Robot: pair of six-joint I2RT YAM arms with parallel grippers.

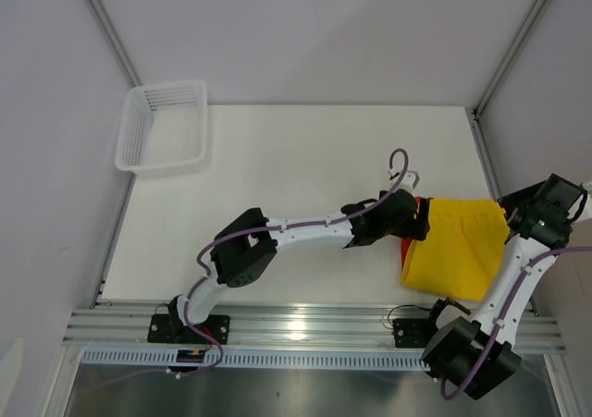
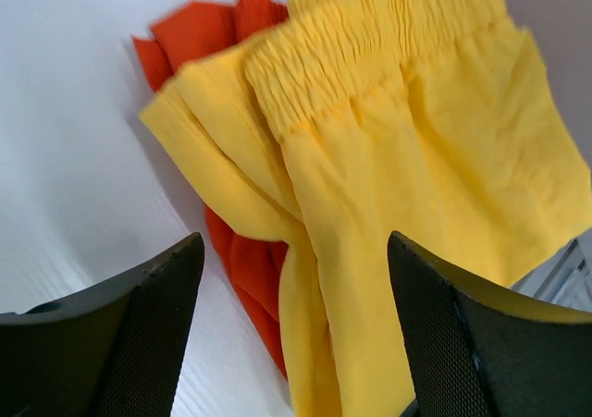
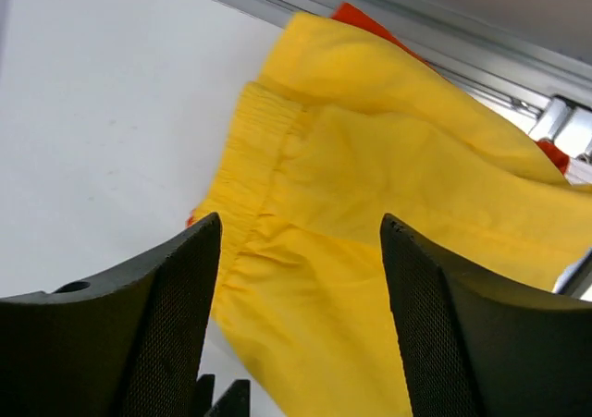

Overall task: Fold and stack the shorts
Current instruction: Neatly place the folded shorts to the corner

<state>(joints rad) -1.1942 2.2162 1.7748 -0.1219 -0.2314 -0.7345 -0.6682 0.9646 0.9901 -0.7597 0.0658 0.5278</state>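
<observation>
White mesh basket (image 1: 162,126) sits far left at the back of the surface (image 1: 305,186), well apart from the work. Left claw (image 2: 296,246) hangs over the stack's left edge, jaws wide apart, nothing pinched. Orange-red shorts (image 2: 199,29) lie underneath, only a strip showing at the left side. Yellow shorts (image 1: 460,246) lie folded on top, at the right near corner of the surface. Right claw (image 3: 301,223) is over their right edge, jaws also wide, holding nothing. Step looks like the end of stacking: both pairs are in 1 pile. Next move probably calls for closing the right claw, maybe tidying the splayed yellow layers by the waistband. Most of the orange-red pair is hidden, so its fold can't be judged; no drawstrings or logo visible; the top view barely shows either claw's fingers.
</observation>
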